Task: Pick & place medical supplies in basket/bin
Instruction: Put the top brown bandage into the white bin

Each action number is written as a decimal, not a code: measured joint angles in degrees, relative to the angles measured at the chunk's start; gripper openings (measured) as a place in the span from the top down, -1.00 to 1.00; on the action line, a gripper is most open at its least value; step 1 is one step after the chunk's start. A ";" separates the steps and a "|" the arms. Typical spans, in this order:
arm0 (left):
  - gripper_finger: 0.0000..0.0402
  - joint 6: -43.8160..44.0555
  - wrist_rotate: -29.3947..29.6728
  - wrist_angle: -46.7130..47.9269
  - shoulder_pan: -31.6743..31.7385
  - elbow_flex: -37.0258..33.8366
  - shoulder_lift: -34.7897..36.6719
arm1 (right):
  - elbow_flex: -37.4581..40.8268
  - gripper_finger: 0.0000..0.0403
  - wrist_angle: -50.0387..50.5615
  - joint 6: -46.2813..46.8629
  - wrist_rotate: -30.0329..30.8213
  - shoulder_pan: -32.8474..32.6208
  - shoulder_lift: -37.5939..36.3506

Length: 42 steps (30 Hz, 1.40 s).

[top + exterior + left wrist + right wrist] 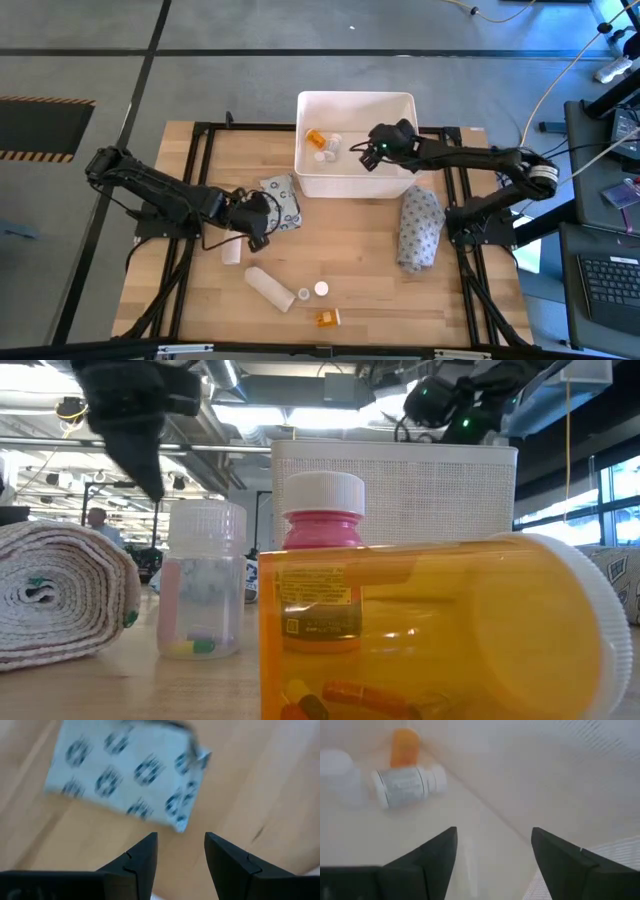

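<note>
The white bin stands at the table's far middle. An orange pill bottle and a small white bottle lie on its floor; the right wrist view shows them as the orange bottle and the white bottle. My right gripper hangs open inside the bin, holding nothing. My left gripper is open well above the wood, right beside the flat grey packet, which lies flat. A white roll, a white cap and an orange bottle lie near the front edge.
A grey patterned pouch lies to the right of the bin. A white roll lies near my left gripper. In the low view an orange bottle, a pink bottle and a rolled bandage crowd the front edge.
</note>
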State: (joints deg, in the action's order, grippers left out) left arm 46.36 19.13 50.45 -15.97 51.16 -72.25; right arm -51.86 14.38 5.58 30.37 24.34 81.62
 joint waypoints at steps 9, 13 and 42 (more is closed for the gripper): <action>0.23 9.04 -1.04 3.40 0.00 0.00 0.00 | 0.00 -0.28 0.63 -1.99 -0.04 -1.69 -5.60; 0.23 7.69 -1.89 3.40 -0.04 0.00 0.00 | 0.00 -0.28 0.36 -4.39 -0.04 -2.72 -6.97; -0.47 10.59 -5.33 6.38 1.40 0.00 0.00 | -0.02 -0.28 4.76 1.67 -19.67 -29.91 -18.18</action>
State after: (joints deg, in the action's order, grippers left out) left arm 56.95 13.80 56.83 -14.57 51.16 -72.25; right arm -51.88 19.14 7.26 10.70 -5.58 63.44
